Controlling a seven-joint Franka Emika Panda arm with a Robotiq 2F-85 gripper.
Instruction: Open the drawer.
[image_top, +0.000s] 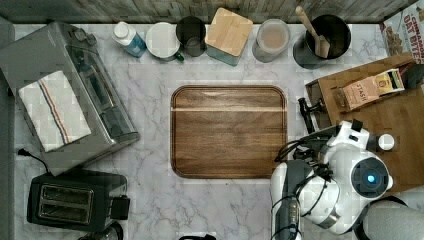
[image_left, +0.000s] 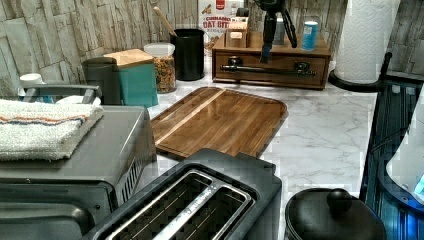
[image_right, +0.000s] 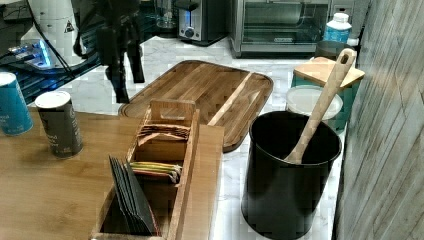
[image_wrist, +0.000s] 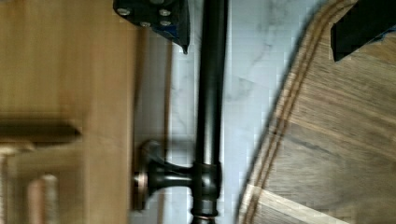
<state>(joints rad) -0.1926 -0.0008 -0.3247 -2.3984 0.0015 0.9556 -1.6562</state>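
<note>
Over at the far end of the marble counter (image_left: 320, 130) in the left view sits the bamboo-coloured box unit (image_left: 271, 49). Its shallow brown drawer (image_left: 270, 70) looks flush with the unit's front. A long black bar handle (image_left: 265, 70) runs across the drawer face on two black brackets (image_wrist: 161, 177). The gripper (image_left: 264, 54) hangs just in front of the drawer, above the bar. From the wrist view its jaws stand wide apart, one finger (image_wrist: 156, 16) on the drawer side of the bar and the other over the cutting board (image_wrist: 336, 140), holding nothing. The cutting board lies near the drawer on the counter. On the unit's top stand a tea-bag organizer (image_right: 155, 165) and two small canisters (image_right: 59, 122).
</note>
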